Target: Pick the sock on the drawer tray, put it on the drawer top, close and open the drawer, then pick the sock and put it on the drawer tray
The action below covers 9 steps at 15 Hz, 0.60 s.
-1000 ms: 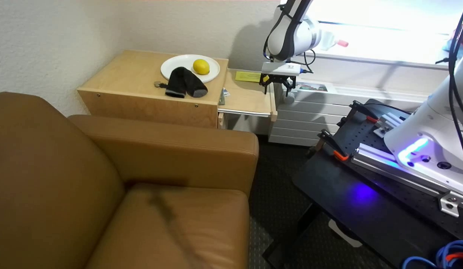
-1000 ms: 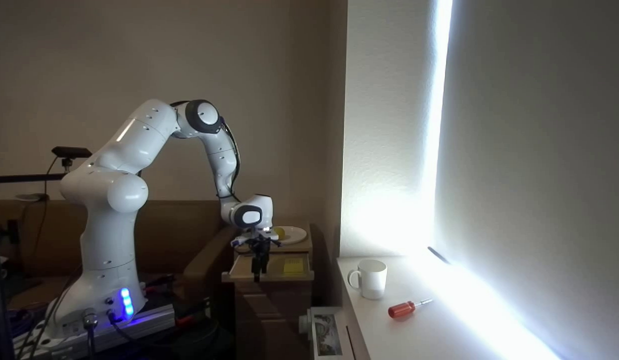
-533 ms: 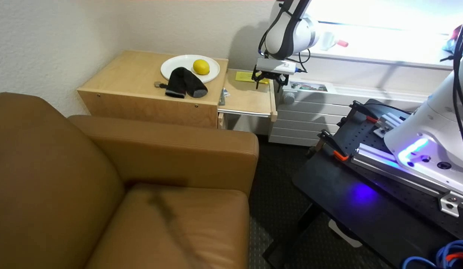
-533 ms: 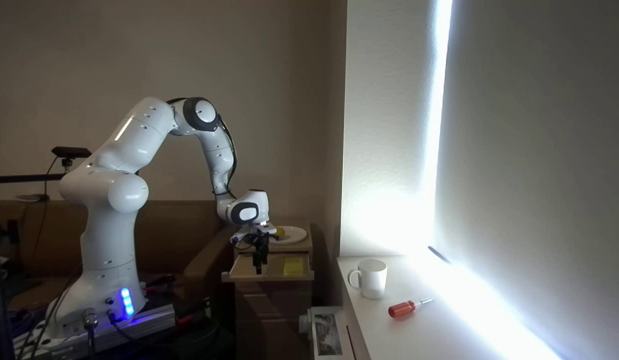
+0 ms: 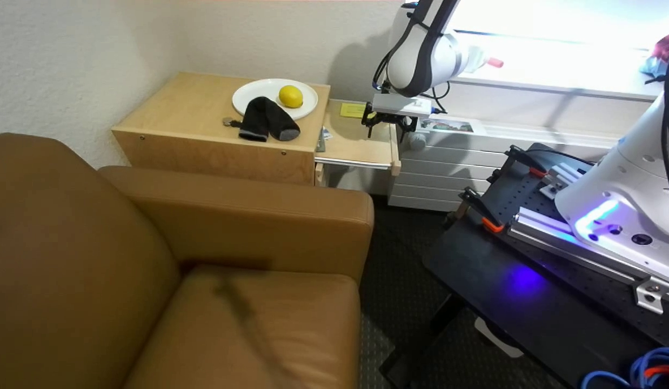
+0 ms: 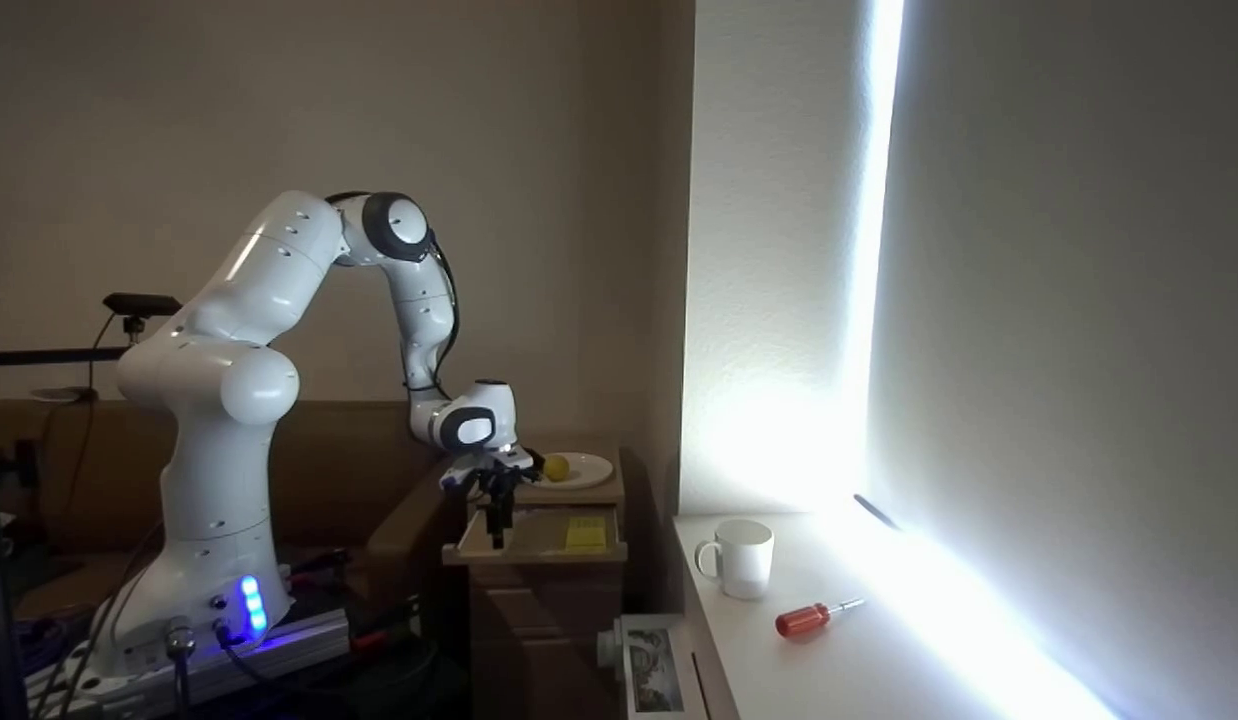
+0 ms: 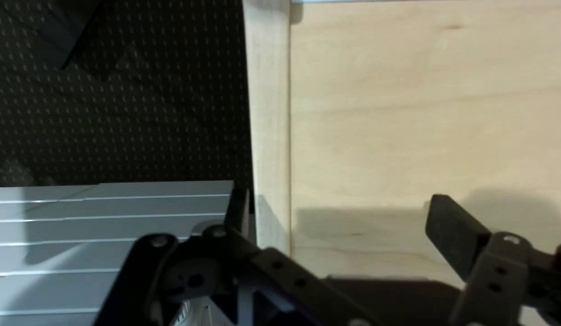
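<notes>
A black sock (image 5: 268, 116) lies on the drawer top (image 5: 196, 102); the drawer (image 5: 359, 145) is open. Gripper (image 5: 386, 134) hangs above its front, jaws wide apart, nothing held. Likely the final sock pick: next, cross over and pinch it, unless closing is due first

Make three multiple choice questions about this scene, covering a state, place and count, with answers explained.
1. The rectangular light-wood drawer under the flat tan wooden cabinet top is: A, shut; B, pulled out; C, missing.
2. The black fabric sock is: A, in the drawer; B, on the brown leather couch; C, on the cabinet top.
3. Round yellow fruits on the round white plate: A, one; B, two; C, three.

1 B: it juts past the cabinet top.
2 C: an exterior view shows it there.
3 A: both exterior views show just one.
</notes>
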Tool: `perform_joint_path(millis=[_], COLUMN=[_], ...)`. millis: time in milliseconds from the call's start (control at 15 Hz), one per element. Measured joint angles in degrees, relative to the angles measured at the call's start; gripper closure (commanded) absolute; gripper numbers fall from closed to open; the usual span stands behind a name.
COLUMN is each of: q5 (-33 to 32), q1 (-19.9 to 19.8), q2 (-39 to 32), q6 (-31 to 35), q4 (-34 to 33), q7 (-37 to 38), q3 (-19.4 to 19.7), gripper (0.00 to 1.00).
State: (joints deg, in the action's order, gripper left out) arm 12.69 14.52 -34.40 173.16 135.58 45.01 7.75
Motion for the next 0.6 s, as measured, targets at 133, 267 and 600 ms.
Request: perform_joint_path(millis=[133,267,600], q5=[-0.10,-1.28,-7.82], q1=[0.45,2.09,3.28], q2=[4.44,8.80,19.02], q6=[-0.36,-2.26,-2.83], q4=[2.92,6.04,11.43], q7=[-1.07,-1.17,-3.33], q3=[0.42,3.11,4.30], gripper=[0.00,0.00,0.00])
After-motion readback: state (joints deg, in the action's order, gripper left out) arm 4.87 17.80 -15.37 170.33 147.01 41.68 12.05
